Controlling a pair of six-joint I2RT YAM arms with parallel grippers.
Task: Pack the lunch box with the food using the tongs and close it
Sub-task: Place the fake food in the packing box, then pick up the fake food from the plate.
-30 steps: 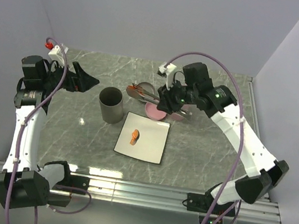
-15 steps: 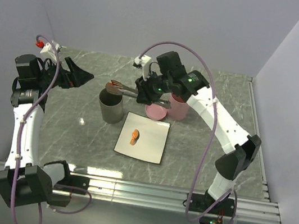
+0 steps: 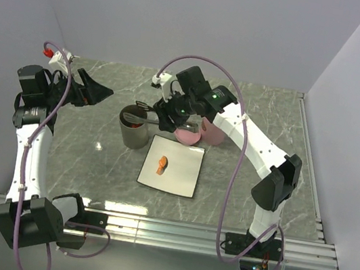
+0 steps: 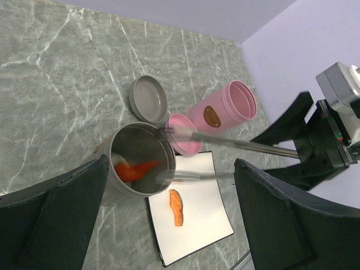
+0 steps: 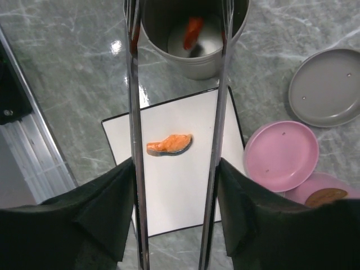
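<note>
Overhead, I see my right gripper (image 3: 172, 111) clasping the tongs (image 3: 147, 108) above the can (image 3: 132, 131), my left gripper (image 3: 102, 90) gaping empty; left wrist shows an orange piece (image 4: 135, 170) inside the can; right wrist, a second piece (image 5: 169, 144) on the plate (image 5: 185, 202).

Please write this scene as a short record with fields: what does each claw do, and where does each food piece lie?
left claw: open, holds nothing
right claw: grips the tongs, tips apart above the steel container
packed: orange piece, inside the steel container
unpacked: second orange piece, on the white plate
lids: pink lid and grey lid, both off
pink container: open
</note>
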